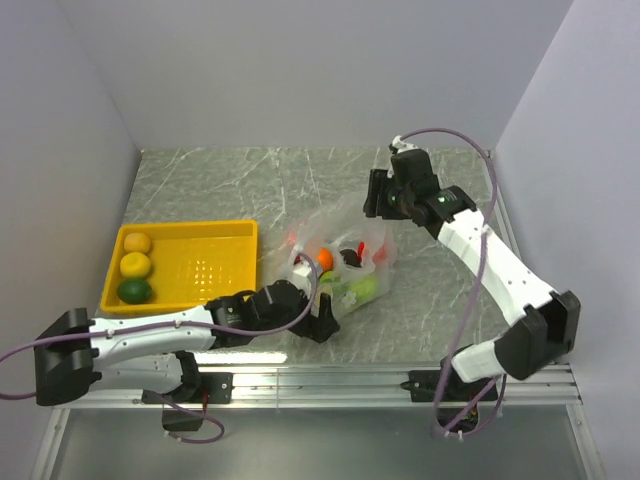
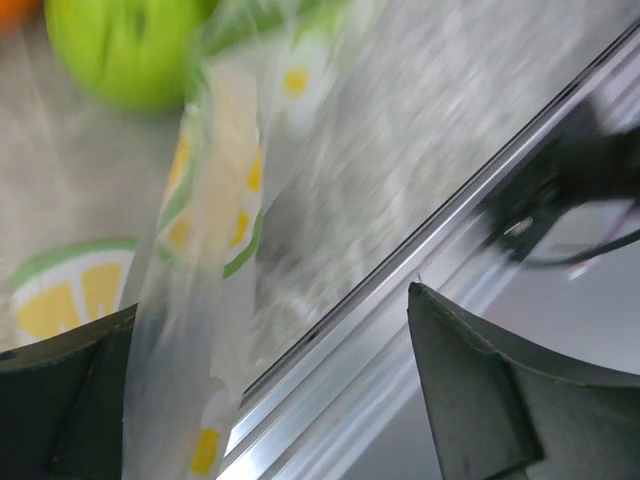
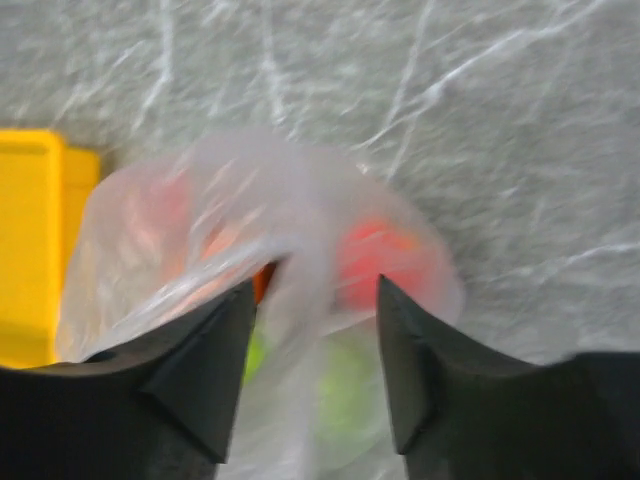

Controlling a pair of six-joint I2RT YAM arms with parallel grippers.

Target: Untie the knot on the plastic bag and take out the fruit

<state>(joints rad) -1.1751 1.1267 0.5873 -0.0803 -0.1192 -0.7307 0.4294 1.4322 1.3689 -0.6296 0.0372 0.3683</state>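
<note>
Bag point(image 1: 345, 235) crinkly, transparent, round fruit point(image 1: 325, 260) inside; left tool point(image 1: 325, 318) wide; right tool point(image 3: 315, 295) parted, filmy strip point(image 3: 292, 245) between.

I record a grey tabletop point(image 1: 300, 180) with pale, marble-like veining. An aluminium rail point(image 1: 330, 375) runs along its near edge. Two items lie directly on it: a yellow tray point(image 1: 230, 232) at the left, and a clear plastic bag point(image 1: 372, 238) just beside the tray's right end, near the middle. I cannot tell whether they touch.
</note>
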